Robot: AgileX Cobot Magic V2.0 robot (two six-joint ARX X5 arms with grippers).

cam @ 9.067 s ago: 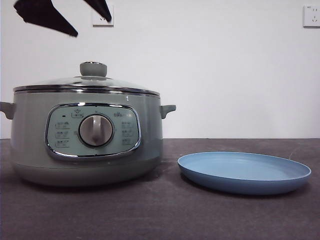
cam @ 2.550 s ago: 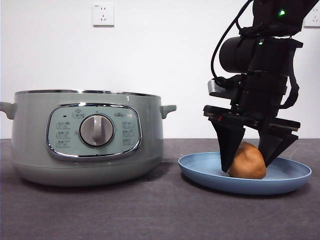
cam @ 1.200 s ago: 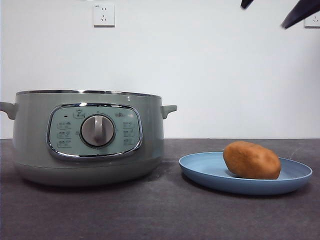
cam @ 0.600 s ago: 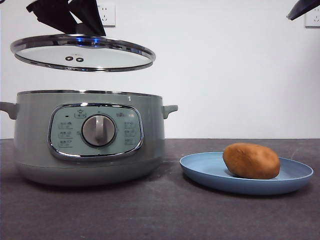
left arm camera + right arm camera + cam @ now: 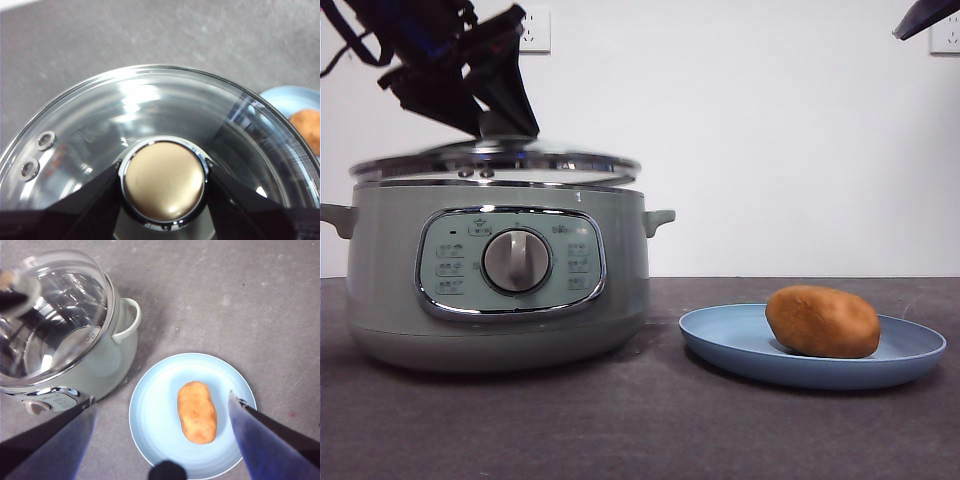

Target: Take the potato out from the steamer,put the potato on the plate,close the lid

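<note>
The glass lid (image 5: 495, 162) hangs just above the rim of the sage-green steamer (image 5: 500, 290), blurred. My left gripper (image 5: 503, 128) comes down from the upper left and is shut on the lid's round knob (image 5: 164, 180). In the right wrist view the lid (image 5: 55, 310) sits a little off-centre over the steamer (image 5: 120, 350). The brown-orange potato (image 5: 822, 321) lies on the light-blue plate (image 5: 720, 345) to the right of the steamer. My right gripper (image 5: 161, 399) is open and empty, high above the plate, and shows only as a black tip (image 5: 925, 15) in the front view.
The steamer's side handle (image 5: 658, 218) sticks out toward the plate. Two wall outlets (image 5: 534, 30) are on the white wall behind. Dark grey tabletop (image 5: 640, 430) lies in front of both the steamer and the plate.
My left gripper has lowered the lid from well above the steamer to just over its rim. The right arm, potato and plate have not moved in the last half second.
</note>
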